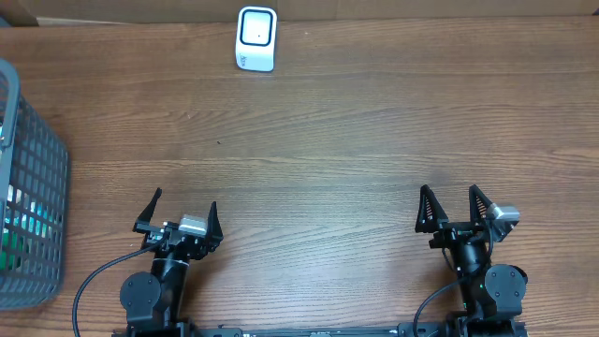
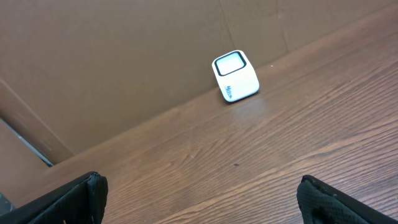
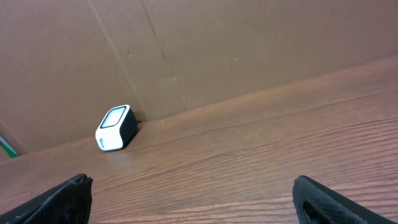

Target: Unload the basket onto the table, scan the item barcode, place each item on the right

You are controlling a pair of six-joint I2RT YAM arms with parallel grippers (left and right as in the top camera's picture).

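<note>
Since neither hand holds anything, the step in hand looks to be fetching something to scan, and the overhead view lays out the ground: the white scanner stands at twelve o'clock on the wooden table, its pale, dark-rimmed window visible from above. The grey mesh basket sits at nine o'clock, with green and white items showing through its wall, too hidden to tell which carries a barcode. The left gripper rests at seven o'clock with jaws spread wide and empty, near the basket but apart from it; the right gripper sits at five o'clock, equally wide and empty, well apart from everything. In the left wrist view the scanner appears at one o'clock against the cardboard wall, with bare wood between it and the black fingertips. In the right wrist view the scanner lies at ten o'clock, and nothing sits between the fingertips. To do this well, I judge the left arm the natural one for the basket. It should come down through the open top and take one item by its edges so the code is not covered, then turn the printed face squarely to the scanner window and hold it close and steady.
</note>
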